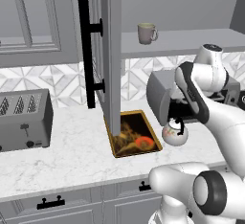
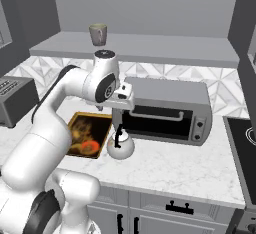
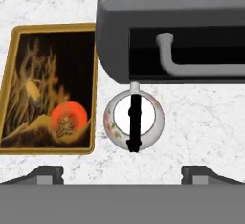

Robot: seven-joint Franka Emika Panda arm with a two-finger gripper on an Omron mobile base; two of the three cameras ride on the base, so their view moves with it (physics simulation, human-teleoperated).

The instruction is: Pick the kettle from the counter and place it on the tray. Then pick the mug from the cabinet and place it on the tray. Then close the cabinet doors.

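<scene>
The white kettle [image 1: 174,134] [image 2: 120,148] [image 3: 134,117] stands upright on the marble counter [image 1: 72,156], just right of the tray [image 1: 135,134] [image 2: 86,134] [image 3: 50,89] and in front of a toaster oven. Its black handle points up. My gripper [image 1: 176,117] [image 3: 122,173] hangs right above the kettle, open, its fingertips [image 3: 47,172] spread wide on either side and nothing between them. The cream mug [image 1: 146,33] [image 2: 98,34] sits on the grey cabinet shelf [image 1: 191,41]. The left cabinet door [image 1: 110,50] stands open over the tray's left end.
A grey toaster oven [image 2: 165,110] stands close behind the kettle. A toaster [image 1: 24,120] sits at the counter's left. A dark cooktop [image 2: 245,143] lies at the far right. Grey drawers [image 1: 52,208] run below the counter edge.
</scene>
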